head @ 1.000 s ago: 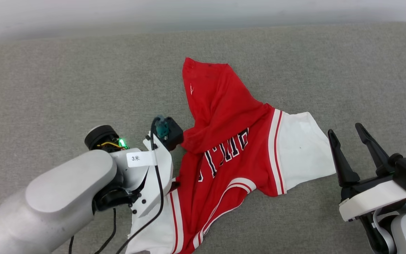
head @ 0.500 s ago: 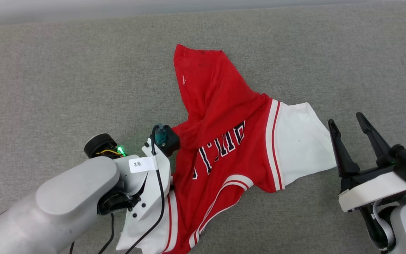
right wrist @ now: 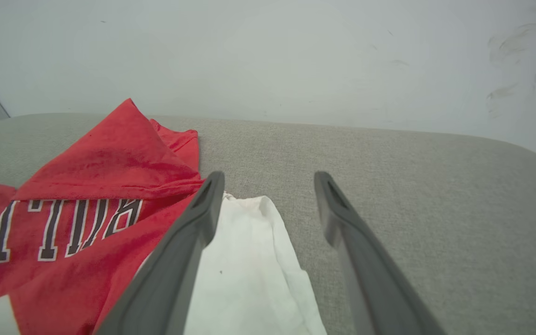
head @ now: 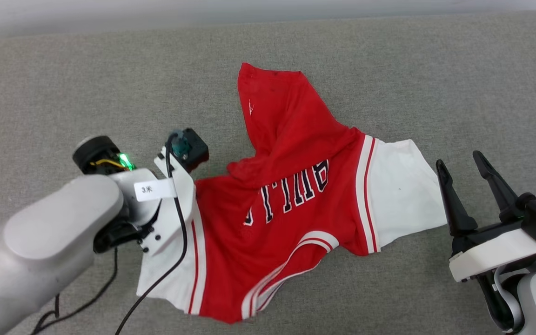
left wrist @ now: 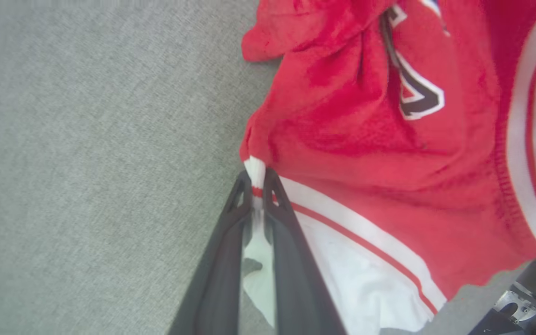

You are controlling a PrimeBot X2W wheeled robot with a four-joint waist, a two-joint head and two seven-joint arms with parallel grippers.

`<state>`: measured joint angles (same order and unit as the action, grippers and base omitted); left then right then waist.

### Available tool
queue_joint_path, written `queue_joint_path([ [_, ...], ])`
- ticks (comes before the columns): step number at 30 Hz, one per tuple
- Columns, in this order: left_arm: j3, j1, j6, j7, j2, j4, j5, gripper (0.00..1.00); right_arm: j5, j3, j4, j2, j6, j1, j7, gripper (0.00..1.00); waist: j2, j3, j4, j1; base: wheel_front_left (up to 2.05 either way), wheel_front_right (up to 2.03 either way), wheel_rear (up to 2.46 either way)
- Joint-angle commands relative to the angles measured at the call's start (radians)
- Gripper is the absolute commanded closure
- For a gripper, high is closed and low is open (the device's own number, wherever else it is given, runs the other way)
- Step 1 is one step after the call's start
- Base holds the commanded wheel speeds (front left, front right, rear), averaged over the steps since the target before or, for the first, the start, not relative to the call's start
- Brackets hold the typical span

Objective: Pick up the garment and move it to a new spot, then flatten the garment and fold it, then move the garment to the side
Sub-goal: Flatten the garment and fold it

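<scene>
Seen from the left wrist view, left fingers [left wrist: 224, 242] are clamped shut on the shirt [head: 286, 218], pinching the striped seam where the white sleeve [head: 168, 274] meets the red body. Right fingers [head: 454, 209] are spread wide and empty, tips just beside the other sleeve [head: 398, 186]. Shirt lies rumpled on the grey fabric surface [head: 63, 93] between the two arms, chest up. The lettering [head: 291, 193] reads upside down in the head view. Past it the red body is folded over itself and narrows toward the far end, which carries a small white logo [head: 251, 108]. Pale wall [right wrist: 268, 56] behind the surface.
</scene>
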<state>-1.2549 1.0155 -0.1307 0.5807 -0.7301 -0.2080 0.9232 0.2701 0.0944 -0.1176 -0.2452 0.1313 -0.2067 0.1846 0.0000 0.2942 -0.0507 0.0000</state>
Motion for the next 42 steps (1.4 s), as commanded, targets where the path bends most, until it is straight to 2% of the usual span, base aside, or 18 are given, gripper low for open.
queue_joint_path([
  [1, 0.003, 0.012, 0.002, -0.001, -0.003, -0.004, -0.007, 1.0, -0.006, 0.001, 0.003, -0.002, -0.001, -0.001, 0.003, 0.0, 0.0, 0.002, -0.001, 0.0, 0.0, 0.0, 0.0],
  [5, 0.003, 0.053, 0.006, 0.012, -0.017, -0.054, -0.047, 1.0, -0.002, 0.015, 0.002, -0.001, -0.001, -0.015, 0.004, 0.0, 0.0, 0.012, -0.015, 0.0, 0.0, 0.0, 0.0],
  [12, -0.006, 0.03, 0.008, -0.012, -0.006, -0.206, -0.084, 1.0, -0.001, 0.011, -0.011, -0.003, -0.001, -0.017, 0.012, 0.0, 0.0, 0.025, -0.045, 0.0, 0.0, 0.0, 0.0],
  [16, -0.011, -0.006, 0.005, -0.056, 0.019, -0.293, -0.079, 1.0, -0.005, 0.004, -0.017, -0.005, -0.001, -0.011, 0.012, 0.0, 0.0, 0.024, -0.049, 0.0, 0.0, 0.0, 0.0],
  [20, -0.016, -0.054, 0.002, -0.12, 0.069, -0.35, -0.069, 1.0, -0.006, -0.005, -0.022, -0.01, -0.001, 0.0, 0.005, 0.0, 0.0, 0.006, -0.04, 0.0, 0.0, 0.0, 0.0],
  [21, -0.015, -0.057, 0.003, -0.161, 0.079, -0.359, -0.082, 0.28, -0.006, -0.006, -0.022, -0.013, -0.001, 0.001, 0.003, 0.0, 0.0, -0.001, -0.037, 0.0, 0.0, 0.0, 0.0],
  [22, -0.006, -0.063, 0.012, -0.199, 0.088, -0.37, -0.084, 0.0, -0.006, -0.008, -0.019, -0.016, -0.001, 0.002, 0.001, 0.0, 0.0, -0.008, -0.035, 0.0, 0.0, 0.0, 0.0],
  [24, 0.012, -0.083, 0.019, -0.286, 0.108, -0.376, -0.083, 0.0, -0.005, -0.013, -0.014, -0.03, -0.001, 0.008, -0.007, 0.0, 0.0, -0.026, -0.029, 0.0, 0.0, 0.0, 0.0],
  [27, 0.058, -0.11, 0.066, -0.437, 0.11, -0.371, -0.085, 0.0, -0.005, -0.021, 0.0, -0.06, -0.001, 0.03, -0.028, 0.0, 0.0, -0.058, -0.017, 0.0, 0.0, 0.0, 0.0],
  [31, 0.123, -0.171, 0.169, -0.627, 0.107, -0.326, -0.083, 0.0, 0.004, -0.017, 0.03, -0.13, -0.001, 0.052, -0.077, 0.0, 0.0, -0.096, 0.002, 0.0, 0.0, 0.0, 0.0],
  [33, 0.159, -0.206, 0.238, -0.717, 0.092, -0.295, -0.084, 0.0, 0.012, 0.002, 0.048, -0.177, -0.001, 0.059, -0.119, 0.0, 0.0, -0.11, 0.012, 0.0, 0.0, 0.0, 0.0],
  [34, 0.193, -0.28, 0.33, -0.8, 0.084, -0.228, -0.083, 0.0, 0.035, 0.033, 0.086, -0.257, -0.001, 0.04, -0.194, 0.0, 0.0, -0.127, 0.027, 0.0, 0.0, 0.0, 0.0],
  [39, 0.27, -0.393, 0.46, -0.843, 0.072, -0.106, -0.102, 0.0, 0.113, 0.115, 0.149, -0.389, -0.001, 0.006, -0.365, 0.0, 0.0, -0.145, 0.063, 0.0, 0.0, 0.0, 0.0],
  [42, 0.374, -0.47, 0.526, -0.847, 0.088, -0.002, -0.152, 0.0, 0.18, 0.173, 0.173, -0.462, -0.001, -0.022, -0.477, 0.0, 0.0, -0.149, 0.083, 0.0, 0.0, 0.0, 0.0],
])
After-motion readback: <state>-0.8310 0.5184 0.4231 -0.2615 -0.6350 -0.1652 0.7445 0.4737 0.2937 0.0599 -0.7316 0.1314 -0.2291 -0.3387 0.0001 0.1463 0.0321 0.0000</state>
